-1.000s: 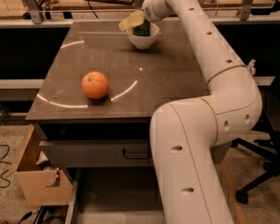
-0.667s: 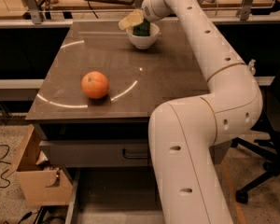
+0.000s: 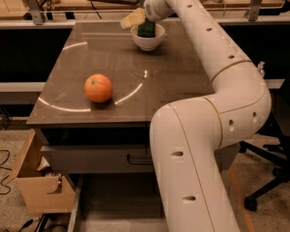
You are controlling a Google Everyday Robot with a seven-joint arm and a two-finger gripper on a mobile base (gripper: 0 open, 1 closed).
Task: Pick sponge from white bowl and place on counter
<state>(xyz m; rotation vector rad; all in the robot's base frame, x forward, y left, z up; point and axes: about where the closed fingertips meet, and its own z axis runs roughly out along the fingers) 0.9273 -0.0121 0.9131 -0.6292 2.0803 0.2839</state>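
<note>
Camera view showed the gripper (image 3: 137,22) at the counter's (image 3: 183,76) far edge, just over the bowl's (image 3: 147,41) left rim, its grip impossible to tell, while the sponge (image 3: 146,29) sat in the bowl, dark green showing, well apart from an orange (image 3: 98,88)

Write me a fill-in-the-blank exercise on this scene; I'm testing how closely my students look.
1. The gripper is at the white ____.
2. The sponge there shows a dark ____ face.
3. On the counter, the round fruit is coloured ____.
Missing words: bowl; green; orange.
</note>
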